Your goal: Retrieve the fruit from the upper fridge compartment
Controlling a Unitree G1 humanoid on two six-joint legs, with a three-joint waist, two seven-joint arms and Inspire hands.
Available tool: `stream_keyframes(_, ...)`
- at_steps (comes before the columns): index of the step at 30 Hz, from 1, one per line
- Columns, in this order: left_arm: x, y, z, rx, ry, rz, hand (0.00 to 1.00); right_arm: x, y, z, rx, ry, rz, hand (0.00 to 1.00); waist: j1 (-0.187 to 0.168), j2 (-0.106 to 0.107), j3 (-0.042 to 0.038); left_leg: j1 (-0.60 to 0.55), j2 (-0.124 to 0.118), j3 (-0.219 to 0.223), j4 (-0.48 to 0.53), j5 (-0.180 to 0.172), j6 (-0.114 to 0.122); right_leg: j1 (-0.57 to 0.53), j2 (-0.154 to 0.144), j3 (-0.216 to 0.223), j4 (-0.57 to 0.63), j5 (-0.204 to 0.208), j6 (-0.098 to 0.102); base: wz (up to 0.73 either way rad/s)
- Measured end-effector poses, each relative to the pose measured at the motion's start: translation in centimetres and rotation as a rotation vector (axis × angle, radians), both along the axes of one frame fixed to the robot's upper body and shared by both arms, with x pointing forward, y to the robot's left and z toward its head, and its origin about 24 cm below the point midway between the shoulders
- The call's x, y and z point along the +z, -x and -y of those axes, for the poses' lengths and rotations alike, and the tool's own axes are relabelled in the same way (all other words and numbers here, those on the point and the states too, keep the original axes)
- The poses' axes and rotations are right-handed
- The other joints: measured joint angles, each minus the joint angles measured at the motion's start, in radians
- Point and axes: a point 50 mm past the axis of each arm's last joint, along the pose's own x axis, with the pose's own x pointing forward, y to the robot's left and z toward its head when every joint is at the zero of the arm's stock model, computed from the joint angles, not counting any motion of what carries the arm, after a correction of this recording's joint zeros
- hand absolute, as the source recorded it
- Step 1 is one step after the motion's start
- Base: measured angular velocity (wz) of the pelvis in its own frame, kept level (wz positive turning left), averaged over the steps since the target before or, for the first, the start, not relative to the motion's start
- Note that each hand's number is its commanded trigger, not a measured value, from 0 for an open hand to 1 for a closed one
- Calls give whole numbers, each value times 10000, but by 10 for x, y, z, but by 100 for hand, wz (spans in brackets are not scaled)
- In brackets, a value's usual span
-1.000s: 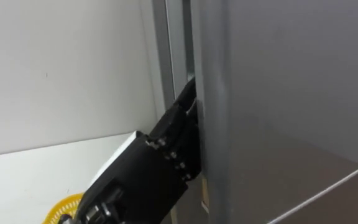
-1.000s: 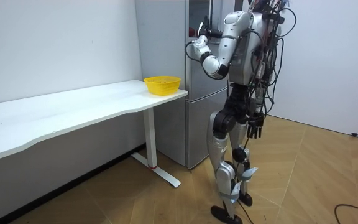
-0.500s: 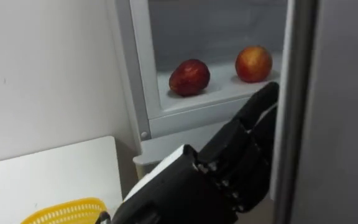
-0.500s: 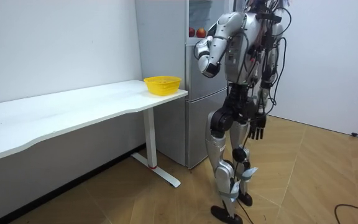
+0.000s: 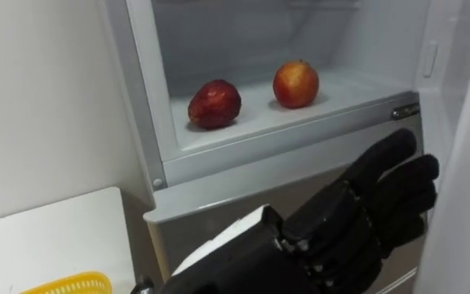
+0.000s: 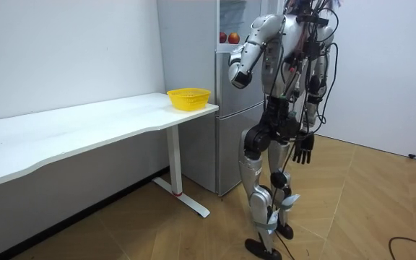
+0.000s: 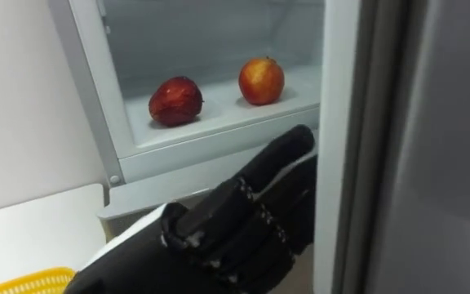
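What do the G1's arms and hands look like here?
Left hand is black, with chunky segmented fingers; its forearm wears a white shell. Right hand is black too. Upper arms are silver-grey, with dark cables nearby.

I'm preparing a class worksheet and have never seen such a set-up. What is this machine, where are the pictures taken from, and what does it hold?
It is a humanoid robot standing at a fridge. Two pictures come from cameras in its head, looking into the open upper compartment; the third comes from a camera across the room. On the fridge shelf lie a dark red apple and a red-yellow apple, apart. Its left hand, fingers straight, is raised near the door and holds nothing. Its right hand hangs open at its side. A yellow basket stands on the white table beside the fridge.
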Motion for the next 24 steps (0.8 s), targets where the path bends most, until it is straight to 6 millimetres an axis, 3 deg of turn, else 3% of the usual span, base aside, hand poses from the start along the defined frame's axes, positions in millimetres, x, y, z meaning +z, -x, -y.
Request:
stream_keyframes(9, -1, -1, -1, -136, -239, 63, 0, 1, -1, 1, -119, 26, 265, 0, -117, 31, -20, 2, 46, 40, 0, 0, -1, -114, 75, 161, 43, 37, -35, -4)
stream_keyframes(19, 12, -6, 4, -286, -235, 604, 0, 3, 5, 11, -1280, 405, 440, 0, -762, 80, -29, 44, 62, 525, -2, -1, -1, -118, 130, 370, -152, 119, -41, -8)
stream_keyframes(24, 20, -10, 8, -247, -219, 862, 0, 4, 13, 15, -1508, 573, 269, 0, -843, 168, -55, 54, 118, 652, -23, -1, -2, -139, 160, 496, -159, 195, -39, -10)
